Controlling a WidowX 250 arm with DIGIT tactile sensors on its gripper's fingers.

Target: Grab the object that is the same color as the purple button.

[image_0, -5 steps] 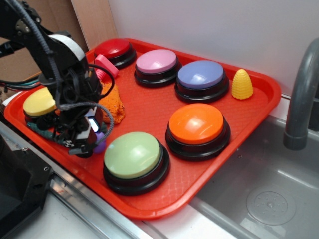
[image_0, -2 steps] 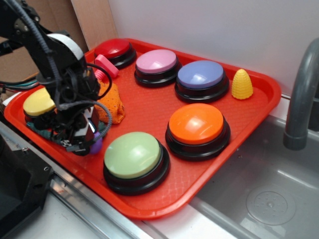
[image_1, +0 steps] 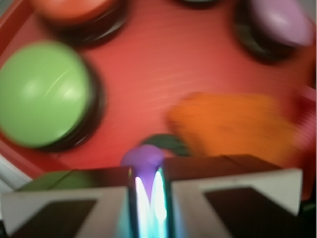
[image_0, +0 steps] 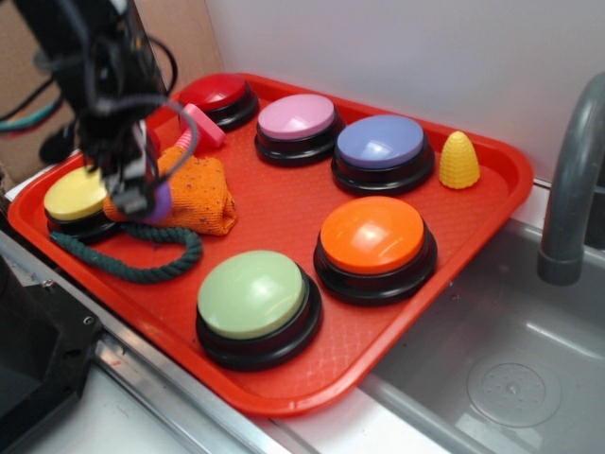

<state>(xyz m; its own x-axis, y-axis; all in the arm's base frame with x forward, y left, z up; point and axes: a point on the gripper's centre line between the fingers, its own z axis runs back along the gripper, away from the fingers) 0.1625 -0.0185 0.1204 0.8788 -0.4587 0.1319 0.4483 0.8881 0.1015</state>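
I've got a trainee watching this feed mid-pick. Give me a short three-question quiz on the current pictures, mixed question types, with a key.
1. True or false: the gripper is shut on the purple toy and holds it off the red tray.
2. Which button stands directly behind the orange button, toward the wall? A) the green button B) the purple button C) the yellow button
3. Fill in: the green rope lies on the tray between the yellow button and the ____ button.

Key:
1. True. In the wrist view the purple toy sits between the closed fingers.
2. B
3. green
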